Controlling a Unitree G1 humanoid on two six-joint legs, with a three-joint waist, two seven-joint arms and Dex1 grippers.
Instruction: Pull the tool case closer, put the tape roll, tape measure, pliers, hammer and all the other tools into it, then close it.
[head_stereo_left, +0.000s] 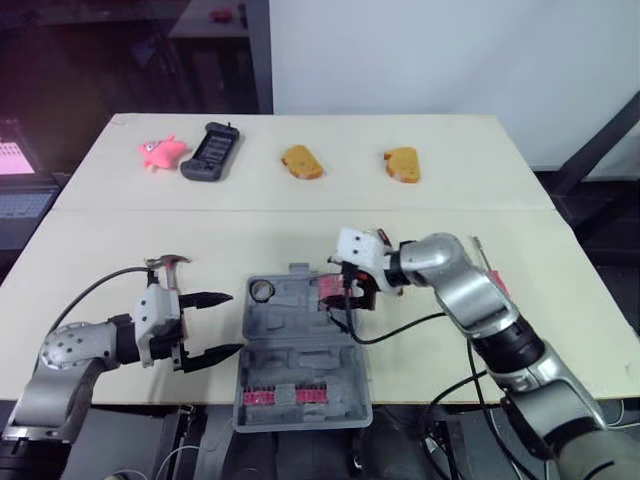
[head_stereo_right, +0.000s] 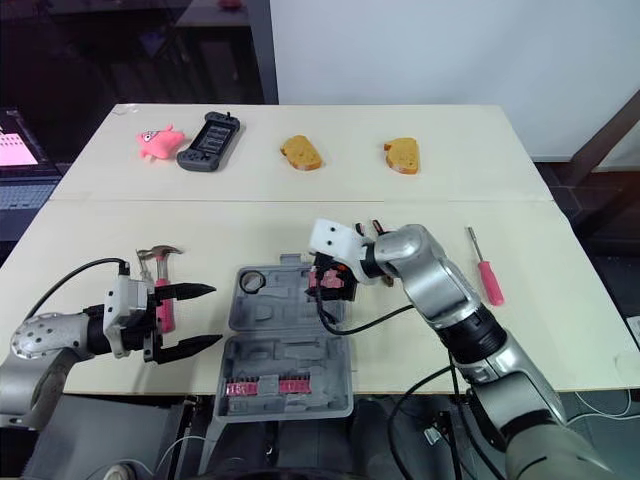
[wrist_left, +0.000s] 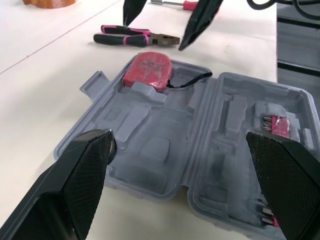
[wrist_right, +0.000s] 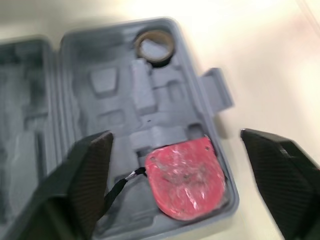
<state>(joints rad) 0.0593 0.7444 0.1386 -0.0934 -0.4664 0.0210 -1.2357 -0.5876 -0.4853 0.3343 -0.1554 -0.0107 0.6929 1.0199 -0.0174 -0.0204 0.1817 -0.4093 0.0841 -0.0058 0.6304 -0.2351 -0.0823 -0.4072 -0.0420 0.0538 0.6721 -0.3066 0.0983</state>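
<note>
The grey tool case (head_stereo_left: 300, 352) lies open at the table's front middle. The tape roll (head_stereo_left: 263, 291) sits in its far left corner, and the red tape measure (wrist_right: 187, 182) rests in a recess at its far right. My right gripper (head_stereo_left: 356, 297) hovers open just above the tape measure, fingers spread to either side. Left of the case, my left gripper (head_stereo_left: 235, 322) is open and points at its side. The pink-handled hammer (head_stereo_left: 170, 266) lies just beyond the left gripper. The pliers (wrist_left: 135, 37) lie on the table beyond the case. A red screwdriver (head_stereo_right: 487, 270) lies to the right.
Along the table's far side lie a pink toy (head_stereo_left: 161, 151), a black handset (head_stereo_left: 210, 151) and two bread-like pieces (head_stereo_left: 301, 161) (head_stereo_left: 401, 164). A laptop (head_stereo_left: 22, 190) stands off the left edge. Red bits (head_stereo_left: 290, 396) sit in a row in the case's near half.
</note>
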